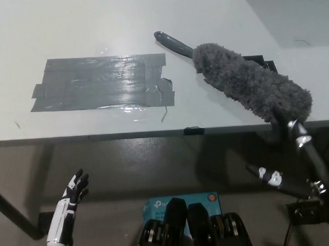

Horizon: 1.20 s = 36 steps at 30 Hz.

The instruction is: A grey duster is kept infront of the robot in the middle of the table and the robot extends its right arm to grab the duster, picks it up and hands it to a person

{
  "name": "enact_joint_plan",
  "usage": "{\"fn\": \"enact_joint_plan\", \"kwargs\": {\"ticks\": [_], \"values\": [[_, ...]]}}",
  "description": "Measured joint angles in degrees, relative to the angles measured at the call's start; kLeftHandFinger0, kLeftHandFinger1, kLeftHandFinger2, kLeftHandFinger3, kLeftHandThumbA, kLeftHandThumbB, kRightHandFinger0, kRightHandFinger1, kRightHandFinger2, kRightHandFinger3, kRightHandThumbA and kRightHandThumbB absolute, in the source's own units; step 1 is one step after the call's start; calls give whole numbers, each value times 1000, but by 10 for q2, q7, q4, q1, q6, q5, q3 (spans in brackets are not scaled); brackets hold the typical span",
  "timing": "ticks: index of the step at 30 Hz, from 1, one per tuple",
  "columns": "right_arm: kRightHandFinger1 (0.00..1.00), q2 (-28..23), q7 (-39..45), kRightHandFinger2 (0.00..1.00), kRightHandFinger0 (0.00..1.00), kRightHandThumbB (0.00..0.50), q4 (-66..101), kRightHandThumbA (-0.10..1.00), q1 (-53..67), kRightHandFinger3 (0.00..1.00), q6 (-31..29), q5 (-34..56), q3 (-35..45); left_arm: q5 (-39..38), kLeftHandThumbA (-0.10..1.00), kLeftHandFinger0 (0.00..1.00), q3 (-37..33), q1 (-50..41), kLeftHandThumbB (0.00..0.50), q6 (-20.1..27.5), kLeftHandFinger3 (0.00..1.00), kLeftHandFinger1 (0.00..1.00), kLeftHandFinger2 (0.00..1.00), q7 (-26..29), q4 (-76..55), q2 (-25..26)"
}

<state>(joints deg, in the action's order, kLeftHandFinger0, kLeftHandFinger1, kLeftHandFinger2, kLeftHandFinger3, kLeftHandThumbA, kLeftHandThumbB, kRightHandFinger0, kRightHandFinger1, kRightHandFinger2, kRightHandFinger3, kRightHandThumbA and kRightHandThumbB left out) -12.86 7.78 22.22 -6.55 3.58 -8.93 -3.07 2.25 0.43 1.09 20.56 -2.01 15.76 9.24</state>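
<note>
The right hand (294,130) is mostly in view but blurred, its fingertips in front of the fluffy head of the duster (249,82), so the grasp itself cannot be made out. Below the hand, the black arm runs off the picture's right and bottom edges. Above and to the left of the hand, the duster's handle end is plainly visible. The left hand (75,188) has its forearm cut by the bottom edge. The table (150,26) is cut off at the top and left.
</note>
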Motion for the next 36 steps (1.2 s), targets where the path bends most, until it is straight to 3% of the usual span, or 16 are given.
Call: {"fn": "enact_joint_plan", "kwargs": {"ticks": [3, 6, 8, 10, 13, 20, 26, 36], "values": [[1000, -9, -1, 1000, 1000, 387, 16, 978, -44, 1000, 23, -37, 6, 0, 1000, 1000, 0, 0, 363, 2, 1000, 1000, 1000, 0, 4, 0], [1000, -24, -1, 1000, 1000, 354, 0, 948, -98, 1000, 47, -63, 10, 0, 1000, 1000, 0, 0, 360, 4, 1000, 1000, 1000, 0, 6, 0], [1000, -35, -1, 1000, 1000, 359, -33, 953, -141, 1000, 62, -75, 11, 1, 1000, 1000, 0, 1, 360, 5, 1000, 1000, 1000, 0, 6, 0], [1000, -49, -1, 1000, 1000, 365, -101, 914, -198, 1000, 84, -92, 9, 2, 1000, 1000, -1, 1, 363, 7, 1000, 1000, 1000, 0, 6, -1], [1000, -55, -1, 1000, 1000, 402, -167, 947, -242, 1000, 93, -105, 2, 3, 1000, 1000, -1, 2, 376, 8, 1000, 1000, 1000, 0, 7, 0], [1000, -54, -1, 1000, 1000, 373, -343, 904, -333, 1000, 115, -139, -47, 4, 1000, 1000, -1, 8, 381, 11, 1000, 1000, 1000, 0, 8, 0], [1000, -40, 0, 1000, 1000, 484, -458, 954, -384, 1000, 125, -144, -65, 4, 1000, 1000, -1, 9, 384, 11, 1000, 1000, 1000, 0, 7, 0], [1000, -14, 9, 1000, 1000, 500, -590, 957, -426, 1000, 130, -142, -91, 7, 1000, 1000, -2, 12, 384, 12, 1000, 1000, 1000, 0, 8, -1]]}}
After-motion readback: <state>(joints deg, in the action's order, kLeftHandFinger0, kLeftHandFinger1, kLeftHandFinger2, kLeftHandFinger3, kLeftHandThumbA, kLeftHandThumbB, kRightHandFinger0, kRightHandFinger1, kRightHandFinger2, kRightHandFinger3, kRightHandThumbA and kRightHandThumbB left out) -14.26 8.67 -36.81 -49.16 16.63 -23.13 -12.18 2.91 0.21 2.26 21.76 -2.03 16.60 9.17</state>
